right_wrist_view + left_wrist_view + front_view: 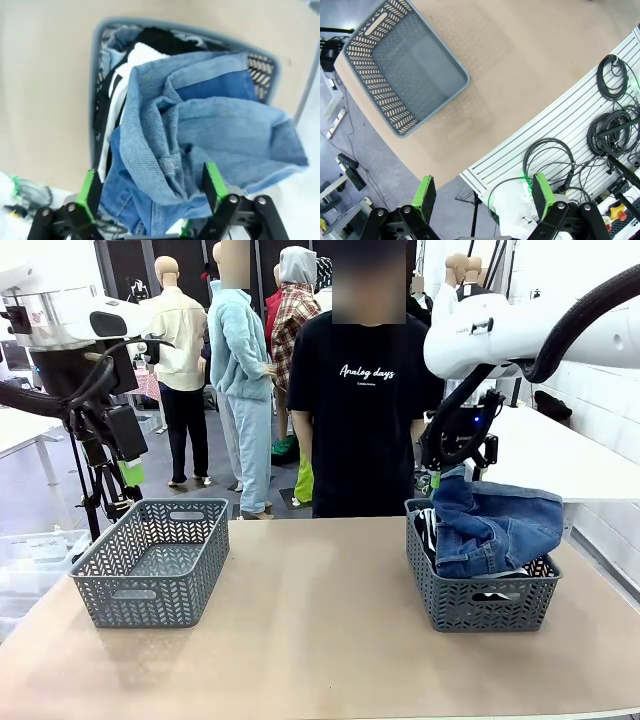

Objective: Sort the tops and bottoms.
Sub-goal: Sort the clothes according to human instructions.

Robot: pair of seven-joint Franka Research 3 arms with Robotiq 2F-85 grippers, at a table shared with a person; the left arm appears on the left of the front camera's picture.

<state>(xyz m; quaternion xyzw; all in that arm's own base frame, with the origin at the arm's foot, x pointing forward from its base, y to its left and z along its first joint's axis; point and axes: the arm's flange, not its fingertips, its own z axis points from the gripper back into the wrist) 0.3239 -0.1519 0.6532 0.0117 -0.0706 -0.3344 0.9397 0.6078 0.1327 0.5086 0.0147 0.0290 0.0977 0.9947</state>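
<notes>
The bottoms (pixel 495 525) are blue denim, heaped on top of the right grey basket (pixel 480 612). In the right wrist view the light washed denim (pixel 225 130) spills over the basket rim. Beside it lie the tops, a white one with black edging (pixel 120 85) and a black one (pixel 160 40). My right gripper (pixel 450 478) hovers over the basket's back left corner. Its jaws (pixel 150 187) stand wide open, with a bunched fold of denim between the green pads. My left gripper (pixel 482 192) is open and holds nothing, high at the left.
An empty grey basket (pixel 150 562) stands at the table's left (pixel 410 65). Bare tan tabletop (pixel 320 620) lies between the two baskets. A person in a black T-shirt (pixel 365 410) stands at the far edge. Cables hang on a slatted panel (pixel 560 125) below the left gripper.
</notes>
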